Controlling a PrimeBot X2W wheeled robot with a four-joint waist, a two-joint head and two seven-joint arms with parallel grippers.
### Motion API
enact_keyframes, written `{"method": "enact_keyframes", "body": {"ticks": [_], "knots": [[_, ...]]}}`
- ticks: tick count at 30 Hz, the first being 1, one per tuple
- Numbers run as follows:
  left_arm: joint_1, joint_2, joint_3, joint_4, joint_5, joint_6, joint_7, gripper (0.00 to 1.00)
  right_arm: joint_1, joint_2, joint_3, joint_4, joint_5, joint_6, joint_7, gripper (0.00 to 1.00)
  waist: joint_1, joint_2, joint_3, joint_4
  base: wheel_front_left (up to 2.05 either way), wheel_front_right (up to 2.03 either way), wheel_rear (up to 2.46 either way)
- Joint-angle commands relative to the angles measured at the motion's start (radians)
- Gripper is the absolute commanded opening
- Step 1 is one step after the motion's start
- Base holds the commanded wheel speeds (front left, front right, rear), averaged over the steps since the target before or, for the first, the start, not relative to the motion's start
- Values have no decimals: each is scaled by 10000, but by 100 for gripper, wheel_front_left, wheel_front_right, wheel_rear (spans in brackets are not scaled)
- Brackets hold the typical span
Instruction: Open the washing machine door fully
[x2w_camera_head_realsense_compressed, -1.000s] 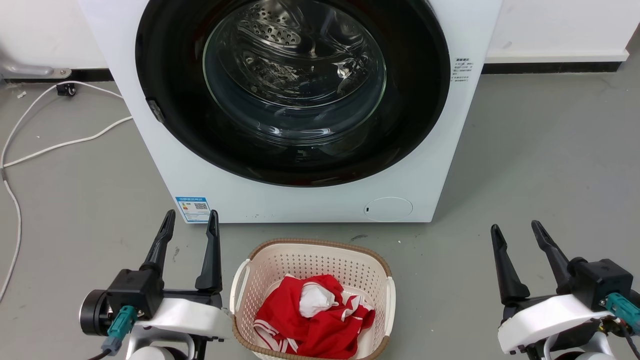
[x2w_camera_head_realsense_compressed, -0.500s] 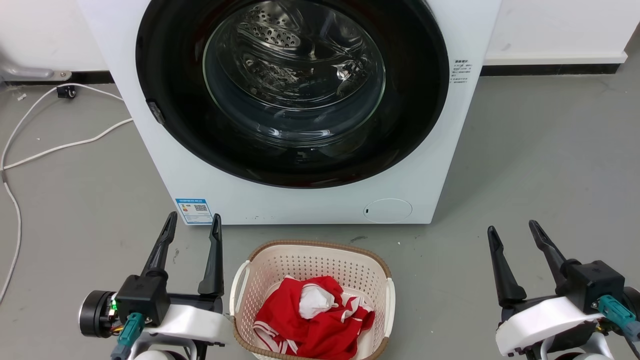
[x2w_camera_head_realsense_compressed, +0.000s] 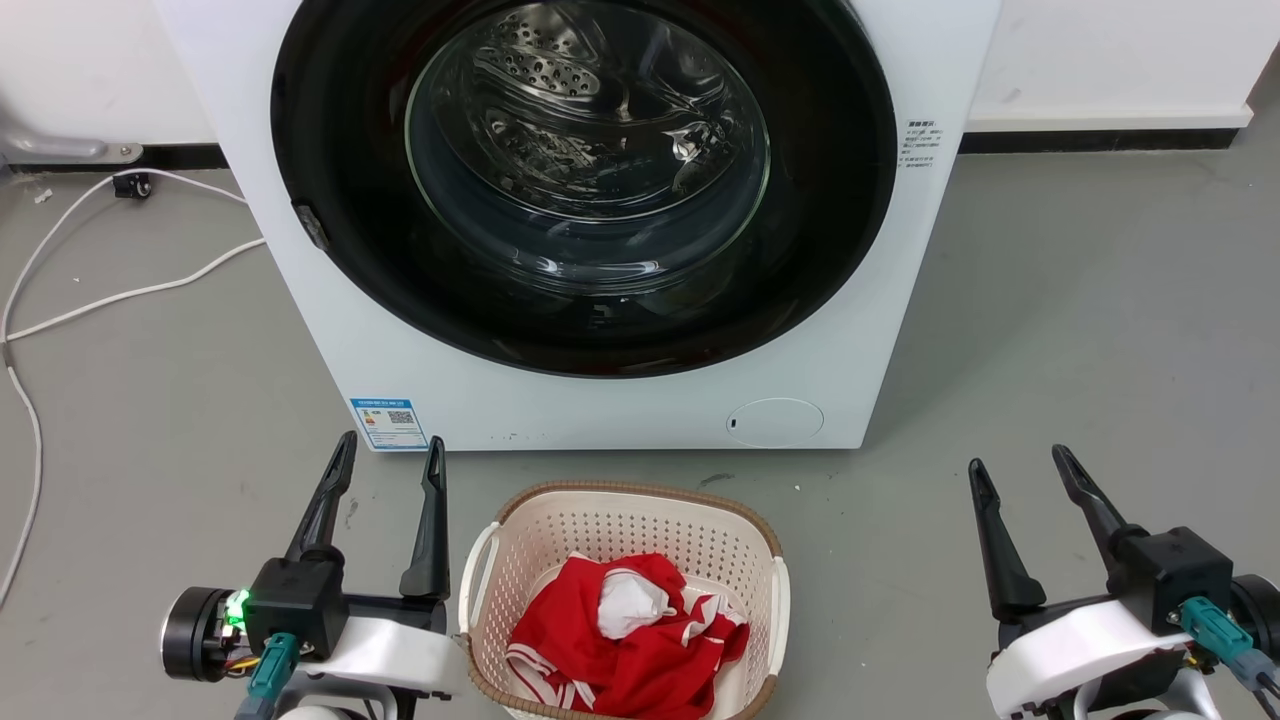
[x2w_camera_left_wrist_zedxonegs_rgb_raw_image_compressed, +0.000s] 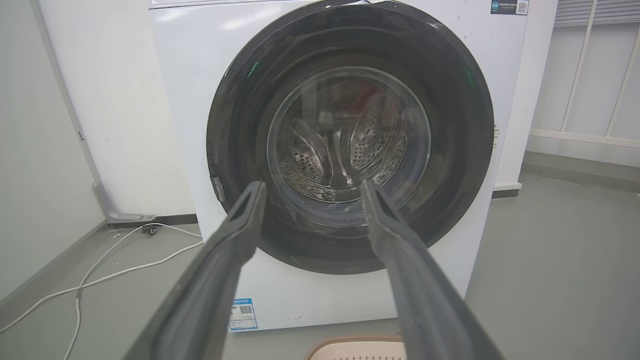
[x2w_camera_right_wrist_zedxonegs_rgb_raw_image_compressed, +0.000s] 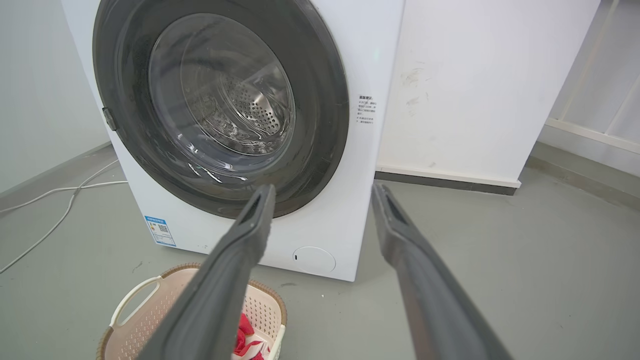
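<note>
The washing machine door (x2w_camera_head_realsense_compressed: 340, 170) is a wide glossy black ring around a clear glass bowl, lying flush against the white machine front; it also faces me in the left wrist view as the door (x2w_camera_left_wrist_zedxonegs_rgb_raw_image_compressed: 460, 130) and in the right wrist view as the door (x2w_camera_right_wrist_zedxonegs_rgb_raw_image_compressed: 320, 100). A small dark latch tab sits on its left rim. My left gripper (x2w_camera_head_realsense_compressed: 391, 447) stands open at lower left, short of the machine. My right gripper (x2w_camera_head_realsense_compressed: 1016, 458) is open at lower right, over bare floor. In the wrist views the left gripper (x2w_camera_left_wrist_zedxonegs_rgb_raw_image_compressed: 311, 186) and right gripper (x2w_camera_right_wrist_zedxonegs_rgb_raw_image_compressed: 323, 188) hold nothing.
A cream perforated laundry basket (x2w_camera_head_realsense_compressed: 620, 520) with red and white clothes (x2w_camera_head_realsense_compressed: 630, 630) sits on the floor between my arms, just before the machine. A white cable (x2w_camera_head_realsense_compressed: 110, 290) trails on the grey floor at left. A small round white flap (x2w_camera_head_realsense_compressed: 775, 421) marks the machine's lower right.
Both grippers have shifted slightly in the head view, and a green light now shows on the left wrist. The door has not moved.
</note>
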Motion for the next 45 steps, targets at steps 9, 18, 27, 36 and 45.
{"method": "enact_keyframes", "body": {"ticks": [9, 18, 27, 36, 45], "knots": [[45, -87, 119, 106, 93, -105, -25, 100, 56, 16, -22, 73, 70, -5, -39, 100, 0, 0, -11, 8, 0, 0, 0], [30, -149, 213, 97, 153, -175, -25, 100, 28, 16, -33, 146, 633, -3, -103, 0, 0, 0, 24, -7, 0, 0, 0], [-6, -206, 308, 47, 173, -181, -25, 100, -244, 16, -32, 315, 4551, -3, -1006, 0, 0, 0, 69, -44, 0, 0, 0], [-324, -250, 520, -211, 86, -161, -24, 100, -1807, 7, -8, 1335, 13435, -2, -1628, 0, 0, 0, 588, -161, 0, 0, 0], [-1006, -297, 723, -561, 17, -206, -24, 100, -5232, -620, -1185, 3690, 16986, 0, -367, 0, 0, 0, 1683, -101, 0, 0, 0]]}}
